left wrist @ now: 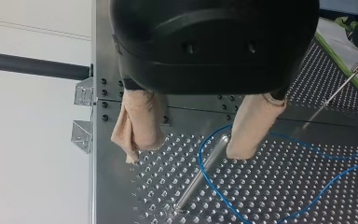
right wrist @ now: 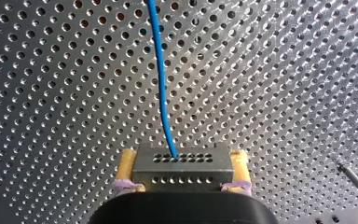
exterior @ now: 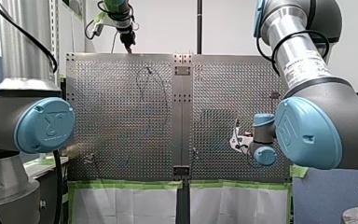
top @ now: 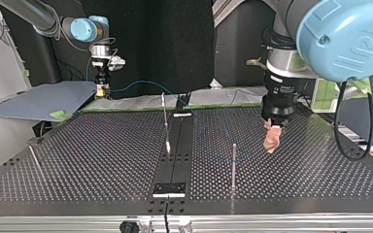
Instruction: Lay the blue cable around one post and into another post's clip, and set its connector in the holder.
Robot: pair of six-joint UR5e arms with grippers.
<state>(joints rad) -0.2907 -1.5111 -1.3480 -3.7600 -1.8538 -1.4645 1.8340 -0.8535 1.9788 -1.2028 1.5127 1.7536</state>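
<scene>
Left fingers: our left gripper (left wrist: 189, 150) hung over the perforated metal desk (top: 102, 145), its beige-padded fingers (left wrist: 137, 130) apart and holding nothing.
Post: a slender upright metal post (left wrist: 190, 189) stood on the desk below the gap between those fingers.
Right fingers: our right gripper (right wrist: 182, 158) had its yellow pads clamped on the grey, hole-dotted metal connector (right wrist: 182, 170).
Cable: the thin blue cable (right wrist: 161, 79) ran from the connector out over the desk; we saw it curve past the post's foot, crossing it.
</scene>
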